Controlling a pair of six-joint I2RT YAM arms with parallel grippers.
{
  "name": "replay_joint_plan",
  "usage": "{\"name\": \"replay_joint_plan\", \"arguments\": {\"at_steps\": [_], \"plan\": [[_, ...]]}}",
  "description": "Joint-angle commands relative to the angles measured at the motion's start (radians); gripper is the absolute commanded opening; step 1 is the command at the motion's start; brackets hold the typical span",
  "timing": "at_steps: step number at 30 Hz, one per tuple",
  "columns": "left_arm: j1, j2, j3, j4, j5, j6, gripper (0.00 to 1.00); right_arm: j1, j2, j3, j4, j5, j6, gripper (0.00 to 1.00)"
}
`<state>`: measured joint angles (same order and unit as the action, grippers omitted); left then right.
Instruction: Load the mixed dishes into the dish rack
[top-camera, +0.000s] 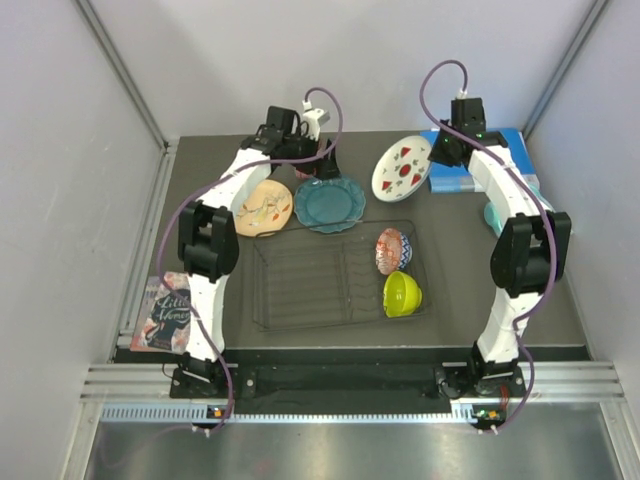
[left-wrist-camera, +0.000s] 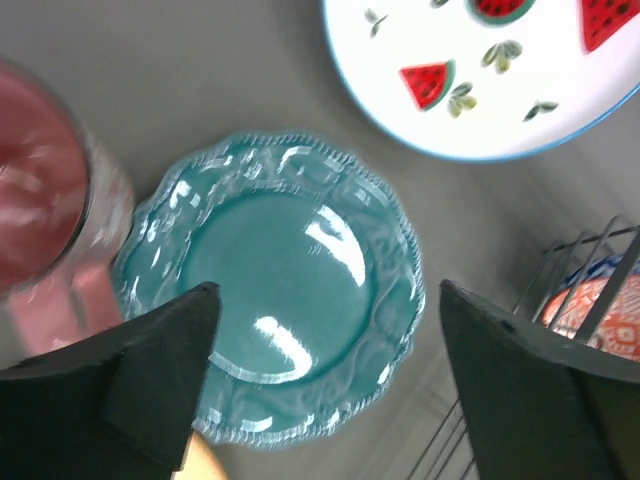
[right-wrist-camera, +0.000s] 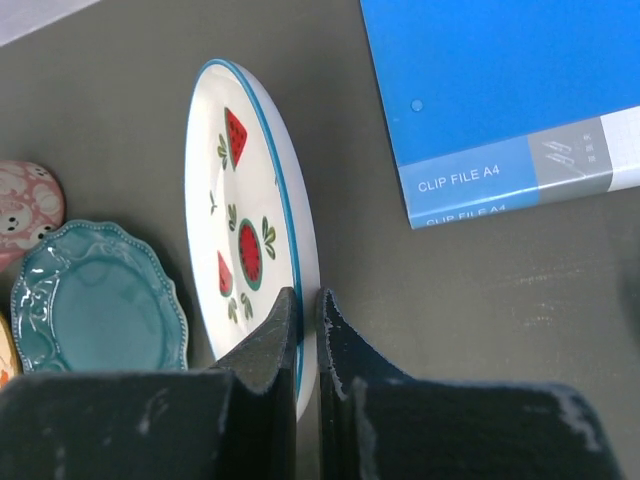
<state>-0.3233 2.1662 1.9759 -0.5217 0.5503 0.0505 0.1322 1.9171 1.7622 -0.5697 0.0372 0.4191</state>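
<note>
The white plate with red watermelon marks stands tilted on edge at the back right, and my right gripper is shut on its rim. My left gripper is open and empty, hovering over the teal scalloped plate, which lies flat. The cream-yellow floral plate lies to the left of it. The pink-red mug stands by the left finger. The pink patterned bowl and the lime-green bowl sit in the right end of the black wire dish rack. No clear glass shows.
A blue binder lies at the back right, just right of the held plate. A teal object sits partly hidden behind the right arm. A book lies at the table's left edge. Grey walls close in the back and sides.
</note>
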Motion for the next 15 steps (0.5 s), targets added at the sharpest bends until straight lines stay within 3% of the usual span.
{"name": "replay_joint_plan", "arguments": {"at_steps": [1, 4, 7, 11, 15], "plan": [[-0.002, 0.14, 0.139, 0.118, 0.175, -0.118, 0.99, 0.0, -0.07, 0.033, 0.087, -0.022, 0.009, 0.0], [-0.011, 0.249, 0.285, 0.184, 0.235, -0.246, 0.99, 0.009, -0.067, 0.011, 0.091, -0.01, -0.005, 0.0], [-0.023, 0.302, 0.319, 0.268, 0.267, -0.311, 0.99, 0.024, -0.084, -0.003, 0.099, 0.009, -0.02, 0.0], [-0.022, 0.27, 0.279, 0.336, 0.278, -0.379, 0.99, 0.021, -0.122, 0.005, 0.093, 0.027, -0.032, 0.0], [-0.014, 0.144, 0.183, 0.309, 0.269, -0.315, 0.99, 0.023, -0.162, 0.06, 0.077, 0.03, -0.043, 0.0]]}}
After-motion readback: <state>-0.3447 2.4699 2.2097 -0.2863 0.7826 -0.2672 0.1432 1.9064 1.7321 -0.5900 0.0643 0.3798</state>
